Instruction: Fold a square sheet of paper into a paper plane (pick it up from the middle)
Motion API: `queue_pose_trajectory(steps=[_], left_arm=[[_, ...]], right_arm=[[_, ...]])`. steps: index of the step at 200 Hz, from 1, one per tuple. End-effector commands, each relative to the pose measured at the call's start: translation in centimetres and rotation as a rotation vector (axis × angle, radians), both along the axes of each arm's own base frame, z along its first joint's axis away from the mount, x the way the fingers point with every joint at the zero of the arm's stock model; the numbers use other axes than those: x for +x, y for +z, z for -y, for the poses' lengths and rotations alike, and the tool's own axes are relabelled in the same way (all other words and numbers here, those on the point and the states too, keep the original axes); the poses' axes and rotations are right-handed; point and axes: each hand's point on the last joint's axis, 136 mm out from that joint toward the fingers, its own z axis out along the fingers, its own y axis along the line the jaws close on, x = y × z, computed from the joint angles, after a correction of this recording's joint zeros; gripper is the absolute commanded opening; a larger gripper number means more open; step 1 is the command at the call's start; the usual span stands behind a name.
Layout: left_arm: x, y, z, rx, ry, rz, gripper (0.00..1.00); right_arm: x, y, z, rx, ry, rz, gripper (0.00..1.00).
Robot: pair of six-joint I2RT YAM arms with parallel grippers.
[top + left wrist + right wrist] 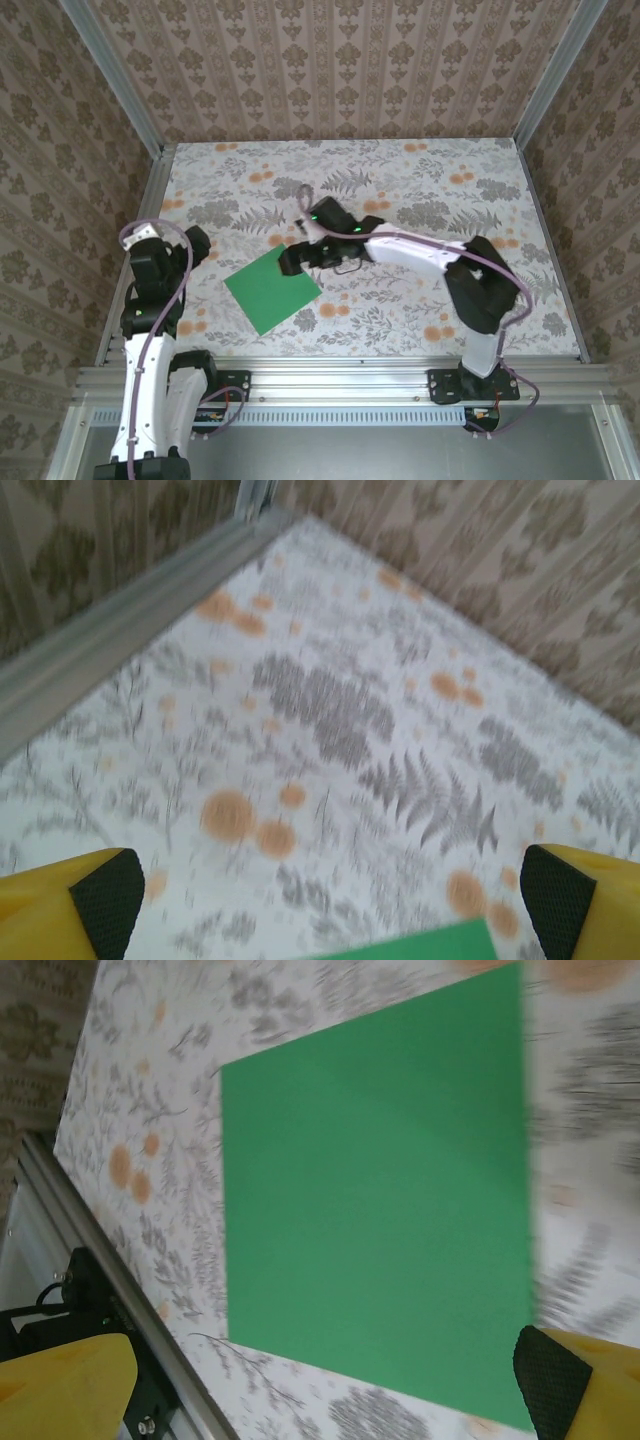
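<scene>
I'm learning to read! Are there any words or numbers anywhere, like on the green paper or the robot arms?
No text can be read anywhere.
The square sheet of paper is plain green, no print.
The table cover and walls carry only patterns.
The left arm and right arm show no legible label.

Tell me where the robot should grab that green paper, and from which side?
Its middle, from straight above. The paper lies flat and uncreased on the table, so no edge stands up to pinch. Pressing down and pinching up a ridge at the centre seems best. The open right hand hangs by its far corner.
</scene>
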Motion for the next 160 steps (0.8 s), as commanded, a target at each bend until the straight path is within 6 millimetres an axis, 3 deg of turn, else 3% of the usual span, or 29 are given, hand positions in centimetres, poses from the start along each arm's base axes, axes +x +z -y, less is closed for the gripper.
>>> queue_pose_trajectory(steps=[1, 24, 57, 90, 129, 160], left_arm=[[-1.7, -1.7, 1.3, -0.077, -0.043, -0.092, 1.00], [-2.2, -2.0, 1.5, -0.092, -0.047, -0.098, 1.00], [-2.7, -2.9, 1.8, -0.104, -0.057, -0.126, 1.00], [-3.1, -3.2, 2.2, -0.113, -0.079, -0.138, 1.00], [-2.8, -2.9, 3.5, -0.159, -0.138, -0.115, 1.00], [-1.9, -3.3, 5.4, -0.275, -0.200, -0.098, 1.00]], right_arm=[[-2.3, -1.4, -2.6, -0.075, 0.095, -0.054, 1.00], [-2.5, -2.8, -5.5, -0.096, 0.130, -0.081, 1.00], [-0.8, -4.1, -8.3, -0.089, 0.104, -0.085, 1.00], [-0.1, -6.7, -8.1, -0.190, 0.077, -0.122, 1.00], [1.7, -9.0, -4.9, -0.326, -0.035, -0.102, 1.00], [3.4, -9.1, -0.2, -0.385, -0.138, -0.091, 1.00]])
